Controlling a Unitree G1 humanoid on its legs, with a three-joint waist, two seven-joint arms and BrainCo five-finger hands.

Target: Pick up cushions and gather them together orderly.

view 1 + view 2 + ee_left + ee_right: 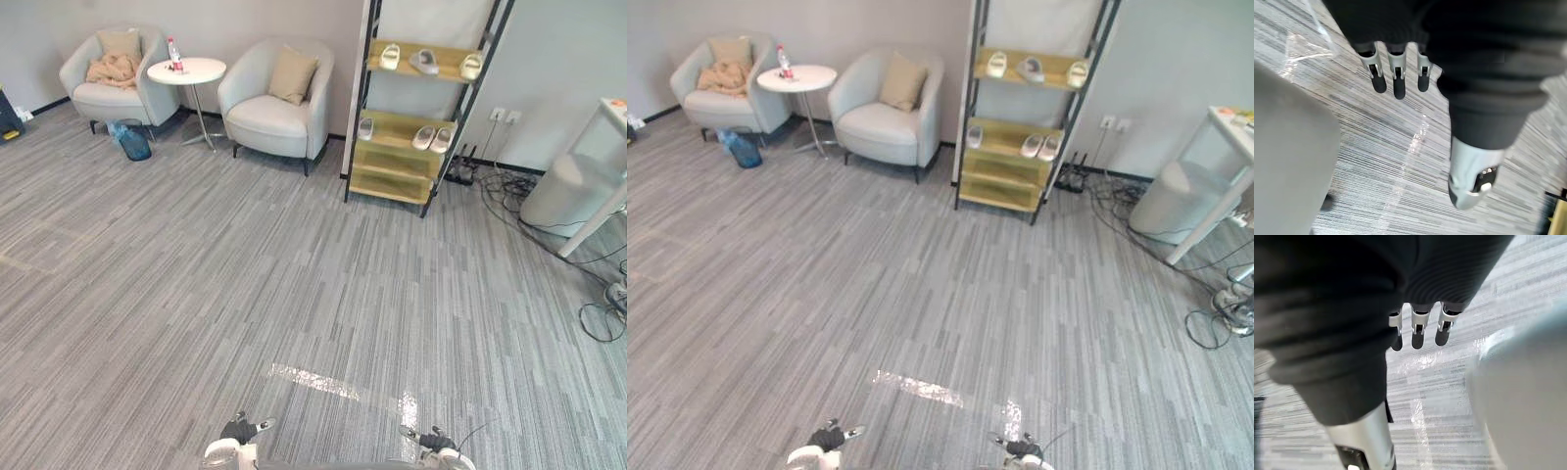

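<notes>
Left hand (1395,78) hangs over the carpet (196,274) with its fingers straight and its thumb apart from them, grasping nothing. Right hand (1418,330) hangs the same way on the other side, fingers released and empty. In the eye views both hands sit at the near edge, well apart from the furniture. A strip of shiny tape (315,381) lies on the carpet just ahead of them.

Both cushions are at the far wall. The left cushion (120,43), beige, leans upright against the back of the left armchair (103,98), and a crumpled beige cloth (113,70) lies on the seat in front of it. The right cushion (293,76), also beige, stands tilted on one corner against the back of the right armchair (269,117). A round white table (206,69) stands between the two armchairs with a bottle (175,54) upright on it. A blue bin (133,143) sits on the carpet by the left armchair. To the right of the right armchair a shelf (392,129) leans at the wall, with pale slippers (423,62) on its boards.
</notes>
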